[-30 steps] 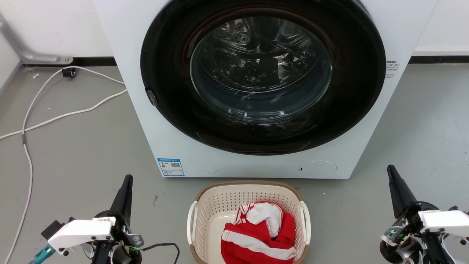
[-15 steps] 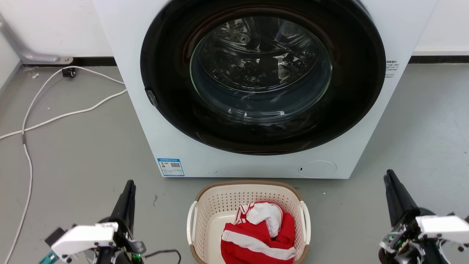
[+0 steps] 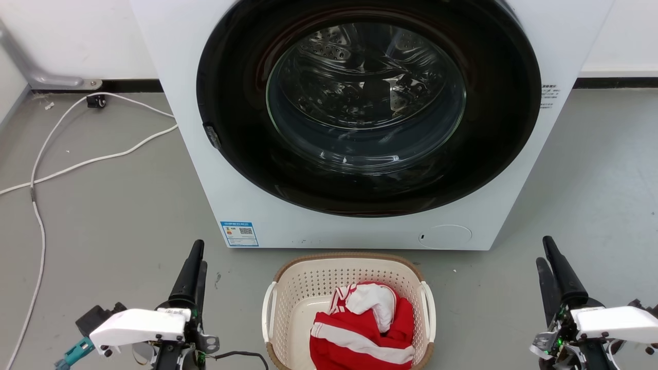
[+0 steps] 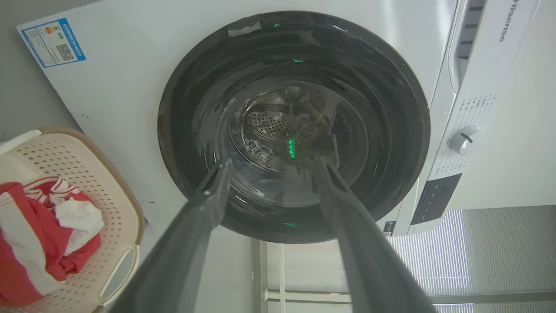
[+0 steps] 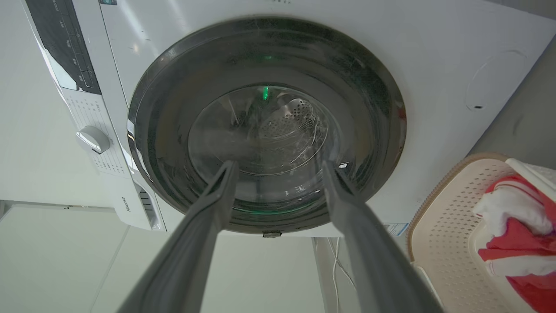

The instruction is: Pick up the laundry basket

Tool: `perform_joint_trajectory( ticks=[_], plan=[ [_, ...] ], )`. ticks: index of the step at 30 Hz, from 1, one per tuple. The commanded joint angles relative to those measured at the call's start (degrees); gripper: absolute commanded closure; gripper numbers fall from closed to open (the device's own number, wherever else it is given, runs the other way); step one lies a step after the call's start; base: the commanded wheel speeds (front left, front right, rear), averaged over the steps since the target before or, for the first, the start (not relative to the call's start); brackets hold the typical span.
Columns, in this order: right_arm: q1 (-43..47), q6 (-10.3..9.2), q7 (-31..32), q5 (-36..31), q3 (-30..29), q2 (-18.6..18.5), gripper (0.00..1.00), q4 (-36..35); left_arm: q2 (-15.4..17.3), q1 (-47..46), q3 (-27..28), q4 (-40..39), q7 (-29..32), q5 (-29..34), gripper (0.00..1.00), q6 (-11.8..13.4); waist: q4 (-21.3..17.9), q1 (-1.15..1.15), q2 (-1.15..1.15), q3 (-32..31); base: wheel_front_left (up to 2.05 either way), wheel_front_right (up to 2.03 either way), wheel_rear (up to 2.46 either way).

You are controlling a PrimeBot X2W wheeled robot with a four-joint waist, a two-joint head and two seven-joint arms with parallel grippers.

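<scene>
- Now the basket (image 3: pixel 308 288) sits on the floor between the 2 grippers: to the right of the left gripper (image 3: pixel 199 254), to the left of the right gripper (image 3: pixel 544 251), and apart from both.
- Both grippers are spread and hold nothing. Their fingers point toward the washer (image 3: pixel 365 118) ahead of them.
- The basket is a rounded rectangle with a cream perforated plastic wall that looks stiff. Its rim (image 3: pixel 349 255) is brown with a woven look.
- It is likely light, being thin plastic with 1 soft red-and-white garment (image 3: pixel 365 329) inside.
- The best hold, I judge, is the 2 white side handles: the left handle (image 3: pixel 267 318) for the left gripper and the right handle (image 3: pixel 429 316) for the right.
- Smooth plastic may slip, so the lift should stay level.
</scene>
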Motion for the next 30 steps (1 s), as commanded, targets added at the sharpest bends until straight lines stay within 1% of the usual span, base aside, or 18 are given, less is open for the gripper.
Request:
perform_joint_trajectory(
  ticks=[1,12,21,30],
  plan=[
    [-0.8,0.09,-0.5,-1.7,0.1,-0.4,0.0,-1.5,0.6,-1.8,-0.6,-1.3,-0.4,1.9,0.0,0.0,0.0,0.0,0.0,0.0,0.0,0.0,0.0],
    [0.3,0.09,-3.2,-17.0,-0.5,0.1,0.0,-4.2,0.5,-1.8,-3.5,-3.0,-3.0,17.2,0.0,0.0,0.1,0.0,0.0,0.0,0.0,0.0,0.0],
    [1.4,0.1,-4.5,-30.1,0.0,0.2,0.0,-5.6,1.0,-2.0,-5.9,-3.0,-4.9,27.5,0.0,0.0,0.2,0.0,0.0,-0.1,0.0,0.0,0.0],
    [2.4,0.11,-4.6,-40.1,0.3,0.3,0.0,-7.1,1.0,-2.2,-7.5,-2.6,-6.6,36.1,0.0,0.0,0.2,0.0,0.0,-0.2,0.0,0.0,0.0]
  ],
)
